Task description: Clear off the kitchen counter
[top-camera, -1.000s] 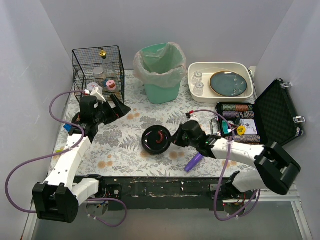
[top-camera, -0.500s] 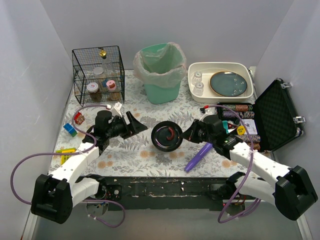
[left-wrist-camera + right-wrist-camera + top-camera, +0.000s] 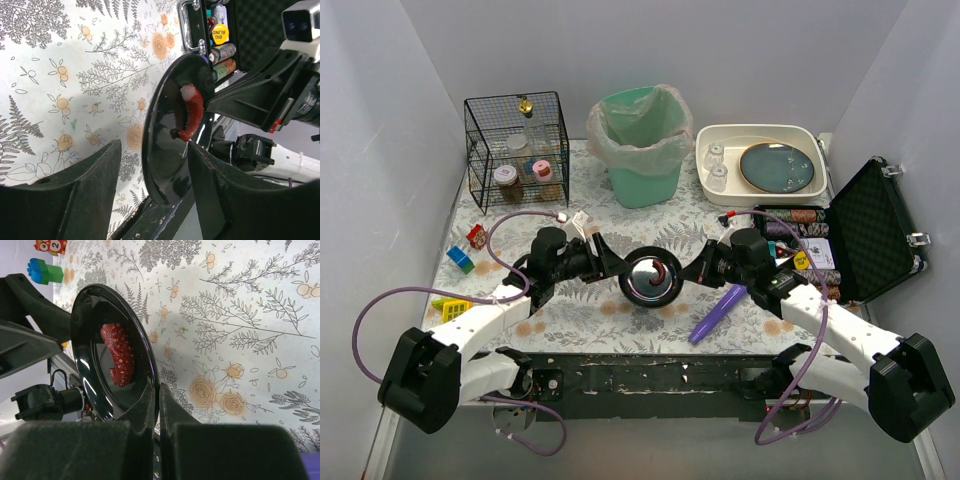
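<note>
A black plate (image 3: 652, 278) with a red curved piece of food (image 3: 117, 352) stuck on it is held roughly level above the fern-and-flower kitchen counter (image 3: 570, 305). My right gripper (image 3: 696, 268) is shut on the plate's right rim; in the right wrist view (image 3: 156, 390) its jaws pinch the rim. My left gripper (image 3: 613, 266) is open, one finger on each side of the plate's left rim (image 3: 170, 165); the left wrist view (image 3: 152, 150) shows gaps on both sides. The counter also shows in the wrist views (image 3: 50, 75) (image 3: 240, 315).
A purple object (image 3: 718, 312) lies near the front edge. A green lined bin (image 3: 642, 145), a wire cage (image 3: 517, 145) and a white basin (image 3: 720, 135) stand at the back. An open black case (image 3: 865, 230) is at right. Toy blocks (image 3: 460, 258) lie at left.
My left arm swung right from beside the cage to the plate, and its open jaws now straddle the plate's rim. My right gripper lifted the plate and kept it roughly level.
</note>
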`<state>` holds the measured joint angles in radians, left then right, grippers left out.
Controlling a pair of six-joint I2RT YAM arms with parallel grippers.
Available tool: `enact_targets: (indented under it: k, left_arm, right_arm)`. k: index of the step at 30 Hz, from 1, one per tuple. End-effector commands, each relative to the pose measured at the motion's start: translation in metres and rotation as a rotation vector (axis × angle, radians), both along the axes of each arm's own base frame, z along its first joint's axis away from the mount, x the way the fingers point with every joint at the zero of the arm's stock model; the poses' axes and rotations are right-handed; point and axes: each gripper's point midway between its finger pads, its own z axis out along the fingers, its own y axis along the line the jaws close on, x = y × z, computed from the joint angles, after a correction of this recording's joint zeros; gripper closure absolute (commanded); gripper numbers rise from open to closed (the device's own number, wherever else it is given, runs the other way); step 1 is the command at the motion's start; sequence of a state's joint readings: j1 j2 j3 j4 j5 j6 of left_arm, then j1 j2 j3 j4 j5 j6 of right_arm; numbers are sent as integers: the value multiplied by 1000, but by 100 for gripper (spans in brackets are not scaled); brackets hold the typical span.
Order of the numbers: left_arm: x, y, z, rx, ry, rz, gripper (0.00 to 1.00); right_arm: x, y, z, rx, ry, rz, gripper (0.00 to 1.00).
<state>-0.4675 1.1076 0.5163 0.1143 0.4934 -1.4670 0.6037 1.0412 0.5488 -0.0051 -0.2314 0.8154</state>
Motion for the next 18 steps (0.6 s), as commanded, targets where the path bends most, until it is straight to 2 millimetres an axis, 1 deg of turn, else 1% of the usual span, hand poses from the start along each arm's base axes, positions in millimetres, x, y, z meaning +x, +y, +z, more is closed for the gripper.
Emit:
enact_targets:
  k: [1, 7, 14, 16, 17, 18]
  left_arm:
    - [2, 0, -8, 24, -24, 13, 49]
    - [0, -6, -13, 35, -18, -5, 62]
    - [1, -9, -15, 42, -13, -11, 85]
    - [2, -10, -17, 45, -7, -10, 98]
    - [2, -10, -18, 47, -3, -10, 100]
    - [2, -10, -18, 48, -5, -14, 100]
  right_arm:
    - [6, 12, 27, 108, -46, 31, 99]
    - [5, 12, 24, 127, -25, 33, 99]
    - [2, 14, 22, 138, -13, 48, 99]
    - [2, 13, 21, 132, -16, 53, 99]
    - [2, 12, 19, 122, -19, 57, 99]
    - [3, 11, 17, 109, -12, 54, 99]
